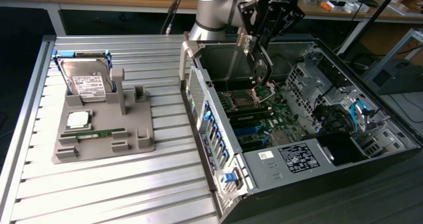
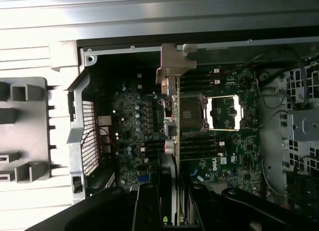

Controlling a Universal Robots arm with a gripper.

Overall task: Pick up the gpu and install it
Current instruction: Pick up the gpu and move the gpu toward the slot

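Note:
My gripper [image 1: 254, 35] is shut on the gpu [image 1: 262, 68], a thin dark card that hangs edge-on above the open computer case [image 1: 206, 102]. The card's lower end is over the motherboard [image 1: 264, 117], close to the processor socket [image 1: 239, 101] and apart from the board. In the wrist view the gpu [image 2: 172, 76] runs away from my gripper [image 2: 172, 203] as a blade, with its pale metal bracket at the far end. My two dark fingers [image 2: 147, 206] clamp it on both sides. The socket [image 2: 222, 114] lies beside the card's line.
A grey holder tray [image 1: 135, 135] on the slatted metal table [image 1: 119, 184] carries a silver hard drive [image 1: 86, 80], a processor chip [image 1: 78, 119] and a green memory stick [image 1: 99, 133]. Drive cages and cables [image 1: 357, 115] crowd the case's side at the exterior view's right.

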